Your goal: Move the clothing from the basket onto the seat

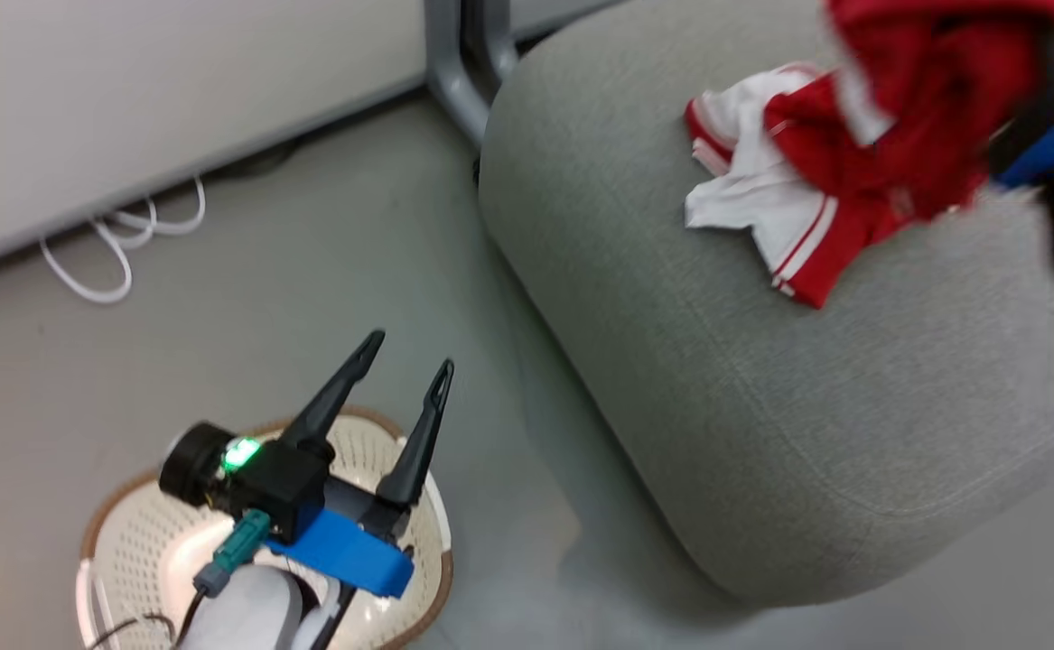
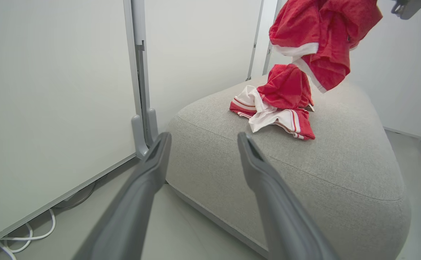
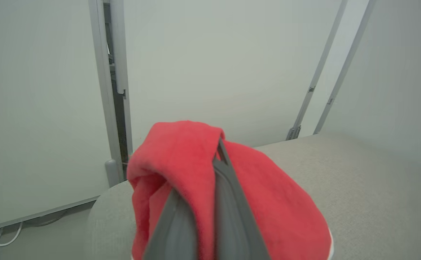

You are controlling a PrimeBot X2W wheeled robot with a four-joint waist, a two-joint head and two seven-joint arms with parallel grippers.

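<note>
A red garment (image 2: 318,39) is held pinched in the right hand (image 3: 219,148), apparently over the sofa (image 1: 761,406); release is needed next. The left hand (image 1: 408,354) is spread wide.

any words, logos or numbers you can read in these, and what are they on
No readable text in any view.
clothing on the seat: stripes and white panels, no legible logo.
held garment: red with white trim, nothing printed in view.
basket: no label visible.
</note>
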